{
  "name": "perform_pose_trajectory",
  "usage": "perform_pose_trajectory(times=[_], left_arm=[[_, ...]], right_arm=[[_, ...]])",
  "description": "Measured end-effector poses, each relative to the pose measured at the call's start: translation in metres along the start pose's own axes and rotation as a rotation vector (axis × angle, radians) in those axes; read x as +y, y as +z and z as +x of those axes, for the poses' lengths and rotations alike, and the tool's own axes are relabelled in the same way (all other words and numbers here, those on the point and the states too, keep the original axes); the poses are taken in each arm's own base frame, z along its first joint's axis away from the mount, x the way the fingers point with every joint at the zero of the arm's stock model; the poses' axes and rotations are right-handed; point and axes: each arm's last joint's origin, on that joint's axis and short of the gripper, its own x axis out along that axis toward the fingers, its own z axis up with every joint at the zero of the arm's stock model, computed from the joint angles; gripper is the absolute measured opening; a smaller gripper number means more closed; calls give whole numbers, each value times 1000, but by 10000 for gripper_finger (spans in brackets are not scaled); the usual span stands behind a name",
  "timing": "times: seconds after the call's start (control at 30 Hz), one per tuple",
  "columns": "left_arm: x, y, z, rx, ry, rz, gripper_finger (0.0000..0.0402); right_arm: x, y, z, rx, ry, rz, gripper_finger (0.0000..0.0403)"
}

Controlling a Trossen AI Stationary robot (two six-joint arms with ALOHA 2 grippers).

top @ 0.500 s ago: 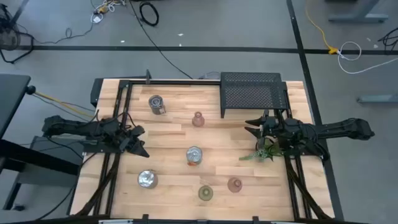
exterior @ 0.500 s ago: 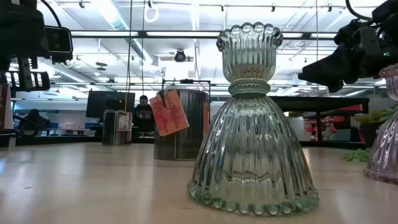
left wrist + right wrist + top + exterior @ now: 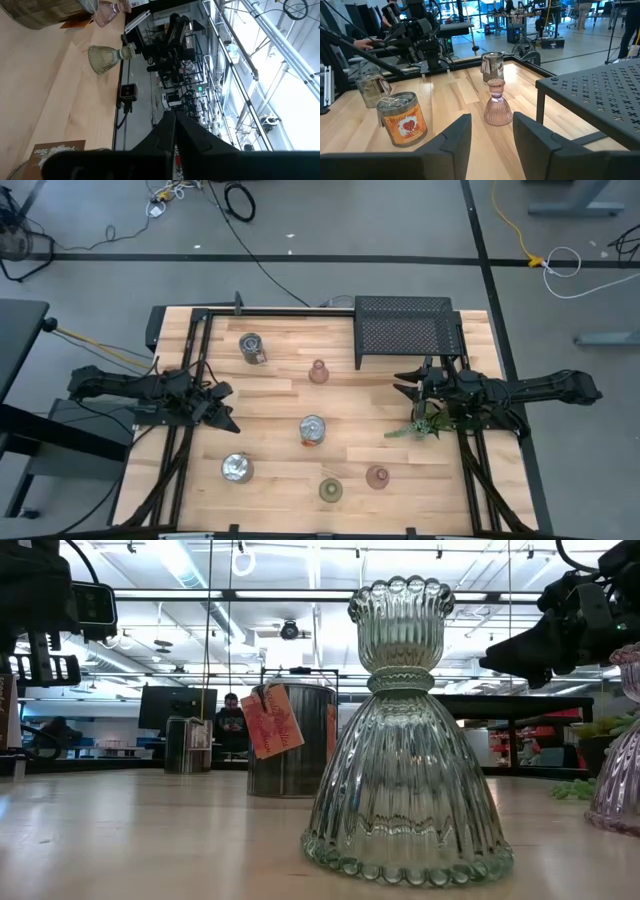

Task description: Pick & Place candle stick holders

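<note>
Three candle stick holders [image 3: 313, 430] and three tins stood scattered around the table [image 3: 270, 395] centre. The left gripper [image 3: 222, 408] (fingers pressed together) waited at nine o'clock; the right gripper [image 3: 410, 383], fingers parted, at three o'clock.

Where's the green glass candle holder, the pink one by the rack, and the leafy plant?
green glass holder [image 3: 405, 740], low view, on its ribbed body
pink holder [image 3: 498, 104], right wrist view, on its flared base
plant sprig [image 3: 428, 423], high view, on its leaves

Orange-labelled tin [image 3: 400, 119]: heart picture with a line of script above, too small to read.
Hang tag [image 3: 271, 720] on silver tin [image 3: 297, 740]: cursive print, not legible.
Brown tag [image 3: 57, 148]: script upside down, not readable.
</note>
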Motion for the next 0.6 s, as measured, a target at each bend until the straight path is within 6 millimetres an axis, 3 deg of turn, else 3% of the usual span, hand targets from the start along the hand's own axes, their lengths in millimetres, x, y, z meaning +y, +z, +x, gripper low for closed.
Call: perform_pose_trajectory(times=[0.37,0.6], left_arm=[[0,0,0,-6,1,0,16],[4,17,-6,-604,175,49,16]], right_arm=[[0,0,0,0,0,0,146],[0,0,0,0,0,0,146]])
